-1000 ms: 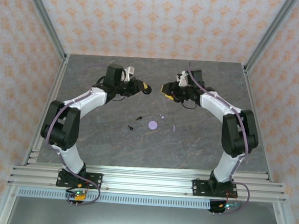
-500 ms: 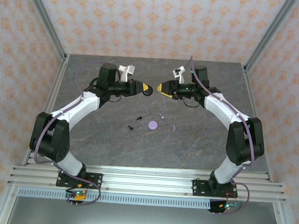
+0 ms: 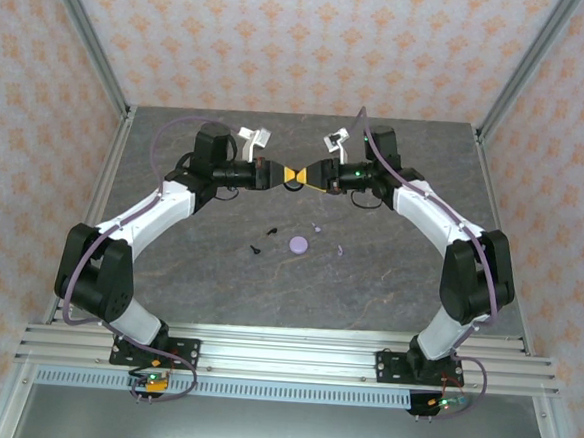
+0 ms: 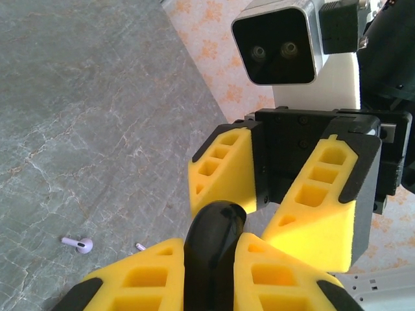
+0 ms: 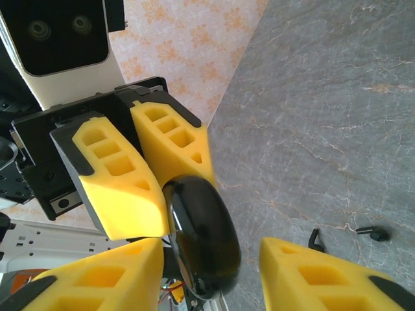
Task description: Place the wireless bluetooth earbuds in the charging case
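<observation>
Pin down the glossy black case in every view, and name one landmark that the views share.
Top external: black case, upper centre, where left gripper and right gripper meet.
Left wrist: bottom centre, clamped in the left gripper's yellow fingers.
Right wrist: lower centre, between the right gripper's open fingers.
Shared landmark: grey marbled table.
</observation>
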